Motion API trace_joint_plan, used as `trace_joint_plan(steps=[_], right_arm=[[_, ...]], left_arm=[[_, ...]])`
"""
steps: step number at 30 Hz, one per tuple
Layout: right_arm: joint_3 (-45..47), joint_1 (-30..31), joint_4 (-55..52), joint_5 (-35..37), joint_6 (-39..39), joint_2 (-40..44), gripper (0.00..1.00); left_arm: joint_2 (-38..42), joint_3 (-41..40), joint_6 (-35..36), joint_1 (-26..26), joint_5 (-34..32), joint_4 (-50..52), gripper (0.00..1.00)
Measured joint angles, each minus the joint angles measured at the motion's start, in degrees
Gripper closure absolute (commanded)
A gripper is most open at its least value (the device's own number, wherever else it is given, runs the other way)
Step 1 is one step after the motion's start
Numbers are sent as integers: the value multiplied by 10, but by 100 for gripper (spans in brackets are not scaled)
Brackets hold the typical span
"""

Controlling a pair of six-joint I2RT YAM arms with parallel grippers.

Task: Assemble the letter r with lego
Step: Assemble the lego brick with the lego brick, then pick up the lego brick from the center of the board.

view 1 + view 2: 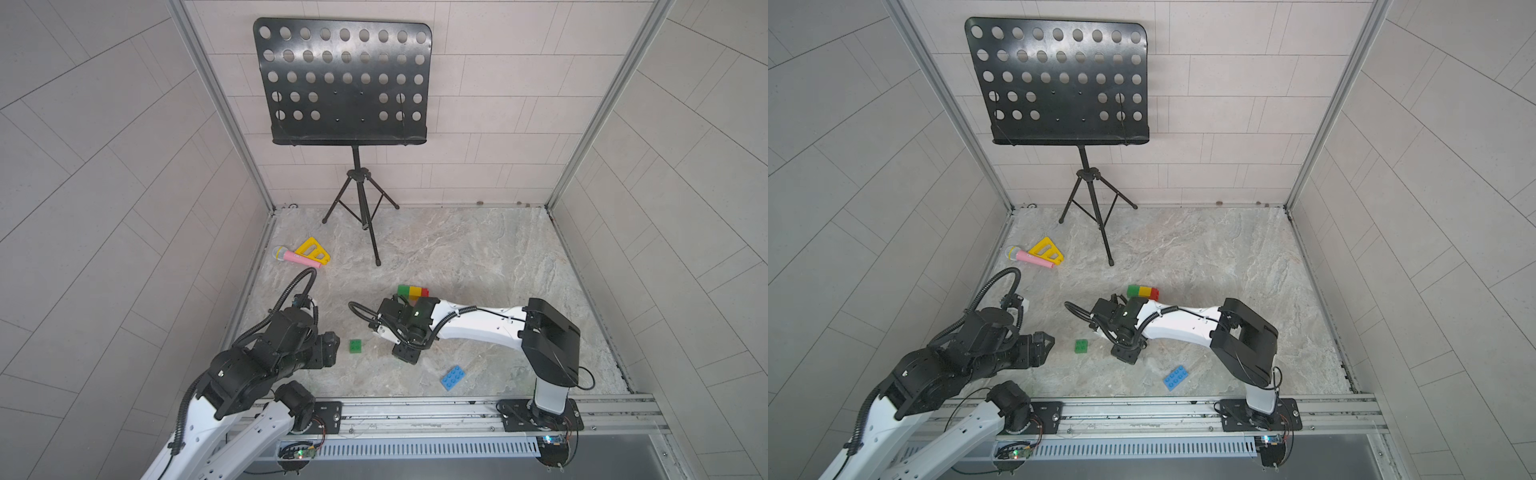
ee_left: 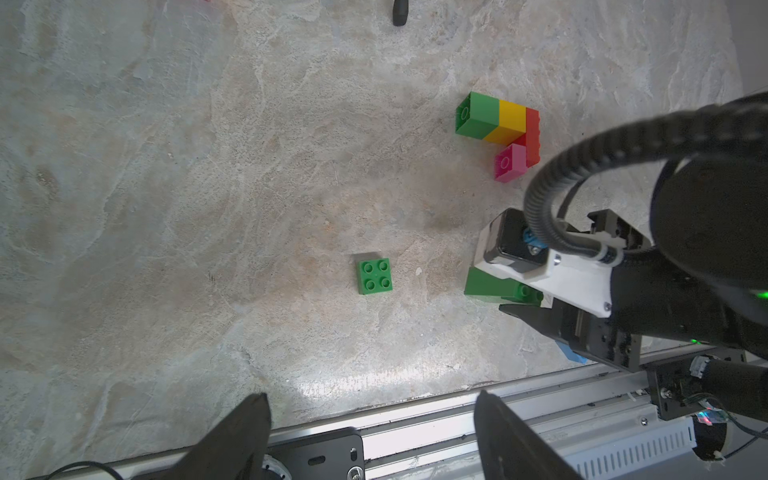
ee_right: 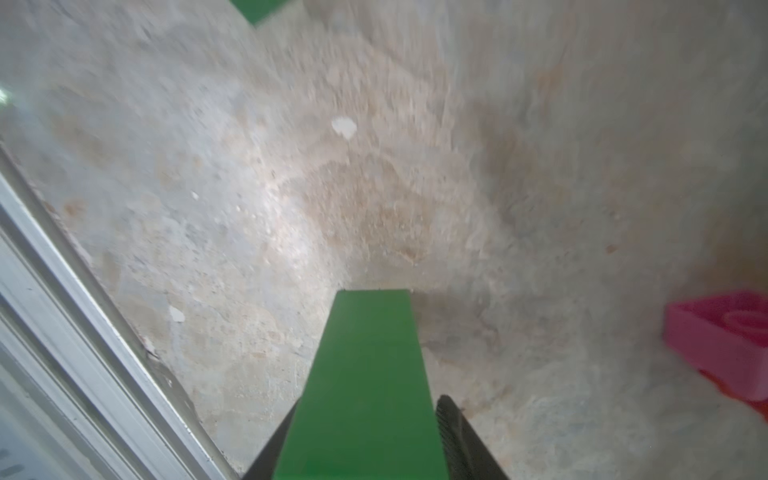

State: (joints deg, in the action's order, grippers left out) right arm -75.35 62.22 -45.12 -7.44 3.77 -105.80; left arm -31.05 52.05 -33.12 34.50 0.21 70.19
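The marble floor (image 1: 478, 249) fills the cell, with a black stand (image 1: 340, 79) at the back wall. The right arm (image 1: 486, 328) reaches across toward the left; the left arm (image 1: 249, 365) hangs low near the rail (image 1: 415, 409). The left gripper (image 2: 372, 395) is spread wide and holds nothing. The right gripper (image 3: 372, 403) has a finger close along each side of a green piece (image 3: 370, 365). The right wrist view is blurred, and I cannot tell whether they press it or stand just clear.

The build (image 2: 505, 133) lies on its side mid-floor, near and beyond the right gripper. Its red brick (image 2: 533, 133) has its long axis running front to back. A yellow brick (image 2: 510, 120) and then a green end brick (image 2: 478, 114) extend leftward from its far end, and a pink brick (image 2: 509, 163) from its near end, open undersides facing left. In both top views the right arm hides the pink brick.

The blue brick (image 1: 453, 377) lies flat, studs up, long axis diagonal, near the rail; in the left wrist view only a corner shows. The green piece points down, out of the fingers, studs toward the gripper; both top views hide it. The loose green brick (image 1: 355, 346) sits studs up between the grippers. A pink mic (image 1: 297, 258) and yellow triangle (image 1: 314, 244) lie together at the left wall.
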Motion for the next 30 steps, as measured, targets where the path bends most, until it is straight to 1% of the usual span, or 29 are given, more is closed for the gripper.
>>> trace_joint_plan(steps=[4,8,11,14,17,19,24,27,30], right_arm=[[-20,-7,-16,11,19,11,38],[-50,-16,-31,26,44,46,34],[-67,-29,-44,43,83,85,35],[-56,-58,-53,51,157,135,38],[-4,-108,-60,41,243,197,38],[36,-127,-68,45,294,237,37],[139,-128,-93,45,420,326,34],[203,-129,-91,22,488,351,34],[276,-120,-64,-2,558,362,33]], left_arm=[[-6,0,0,0,0,0,16],[-12,0,0,0,0,0,16],[-14,0,0,0,0,0,15],[-17,0,0,-1,-3,0,15],[-22,0,-1,-1,-6,0,15],[-26,0,-1,-1,-8,0,15],[-37,0,-3,-1,-13,0,15],[-37,0,-4,-1,-16,0,15],[-37,0,-5,-1,-18,0,15]])
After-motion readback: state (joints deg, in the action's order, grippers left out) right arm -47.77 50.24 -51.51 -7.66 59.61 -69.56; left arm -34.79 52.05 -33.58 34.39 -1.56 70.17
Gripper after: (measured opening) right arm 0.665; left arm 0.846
